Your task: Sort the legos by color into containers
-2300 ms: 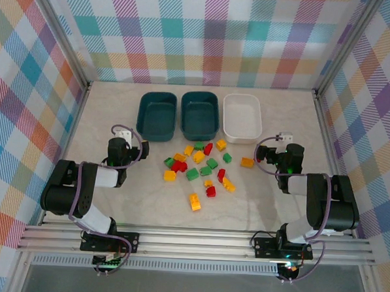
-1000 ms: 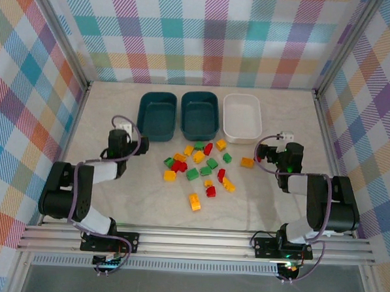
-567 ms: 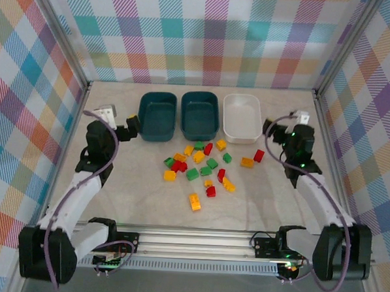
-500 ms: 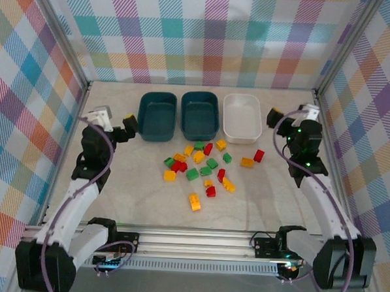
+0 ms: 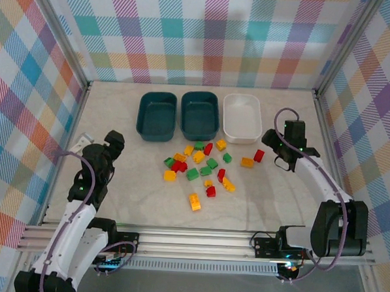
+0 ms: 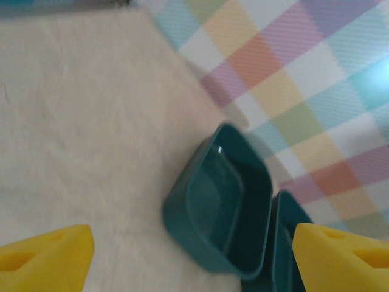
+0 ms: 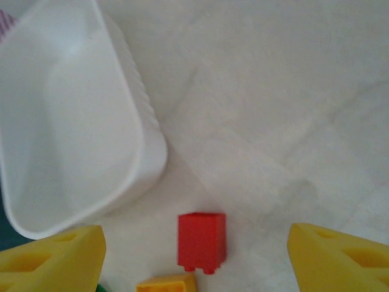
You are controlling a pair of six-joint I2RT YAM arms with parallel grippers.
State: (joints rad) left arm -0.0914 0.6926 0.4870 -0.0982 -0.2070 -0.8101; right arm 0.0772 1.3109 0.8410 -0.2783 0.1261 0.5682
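While the right gripper (image 5: 277, 157) aims its widely spread jaws at the red lego (image 7: 202, 242) lying just beside the white bin (image 7: 141, 165), and the left gripper (image 5: 111, 141) gapes likewise, a skewed descent could shove it into the neighbouring yellow lego (image 7: 167, 283) or pinch both colours.

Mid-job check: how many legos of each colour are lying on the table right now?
Green legos: 6
Yellow or orange legos: 9
Red legos: 5
Total: 20 (several bricks touch in the top view, so the count could be off by one)
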